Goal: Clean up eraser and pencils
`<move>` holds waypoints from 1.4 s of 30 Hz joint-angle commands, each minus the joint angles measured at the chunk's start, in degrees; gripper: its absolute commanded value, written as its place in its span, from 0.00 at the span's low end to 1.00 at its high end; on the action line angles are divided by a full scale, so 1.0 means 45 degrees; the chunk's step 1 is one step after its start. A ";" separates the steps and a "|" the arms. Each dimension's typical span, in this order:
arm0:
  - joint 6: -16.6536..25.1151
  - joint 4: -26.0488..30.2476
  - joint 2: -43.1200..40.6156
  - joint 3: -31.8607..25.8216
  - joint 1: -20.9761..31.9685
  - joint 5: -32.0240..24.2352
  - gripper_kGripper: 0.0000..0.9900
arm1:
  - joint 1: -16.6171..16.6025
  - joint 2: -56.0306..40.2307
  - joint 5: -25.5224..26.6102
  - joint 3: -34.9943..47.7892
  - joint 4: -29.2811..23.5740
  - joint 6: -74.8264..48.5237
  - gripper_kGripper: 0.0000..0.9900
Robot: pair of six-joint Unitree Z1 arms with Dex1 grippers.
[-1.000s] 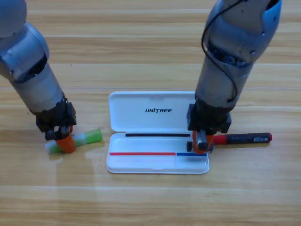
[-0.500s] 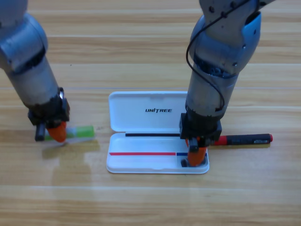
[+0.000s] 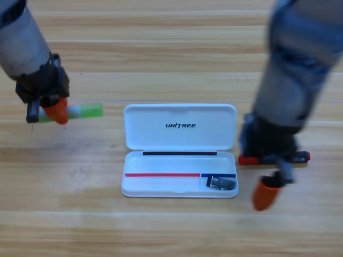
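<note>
Two end effectors in view. Left end effector (image 3: 51, 111) at upper left, orange jaws clamped on the pale translucent pen with green end (image 3: 80, 112). Right end effector (image 3: 273, 184) is right of the case, above the wooden bench (image 3: 171, 230); its jaws are open. Red-and-black marker (image 3: 297, 157) lies under it, partly hidden. Eraser (image 3: 221, 183), a stubby dark block, sits in the lower right compartment of the open white plastic case (image 3: 179, 128), lid printed "UNITREE".

A robotics lab bench: two grey arms (image 3: 300, 69) reach over a bare wooden table (image 3: 161, 59) around a Unitree-branded white case (image 3: 179, 131).
</note>
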 commanded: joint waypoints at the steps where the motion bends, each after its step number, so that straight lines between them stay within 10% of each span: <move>1: -0.0449 0.0647 0.0124 -0.0735 -0.1871 0.0002 0.00 | -0.1688 -0.1520 0.0158 0.1860 0.0293 -0.1142 1.00; 11: -0.0781 0.0784 0.2605 -0.1575 -0.3531 -0.1209 0.00 | -0.3543 0.1078 0.0041 0.1333 -0.0684 -0.2998 1.00; 25: -0.0918 0.0705 0.4949 -0.3001 -0.4313 -0.1678 0.00 | -0.3739 0.3617 -0.0701 -0.0601 -0.1231 -0.3603 0.93; 32: -0.0996 0.0745 0.5066 -0.3118 -0.4332 -0.1599 0.00 | -0.3778 0.3910 -0.0994 -0.0561 -0.1211 -0.3955 0.70; 39: -0.1133 0.0764 0.4890 -0.3118 -0.4332 -0.1404 0.00 | -0.3778 0.3910 -0.0760 -0.0288 -0.1153 -0.4248 0.00; 42: -0.1172 0.0764 0.4753 -0.3059 -0.4332 -0.1365 0.00 | -0.3778 0.3890 -0.0818 -0.0327 -0.1133 -0.4209 0.00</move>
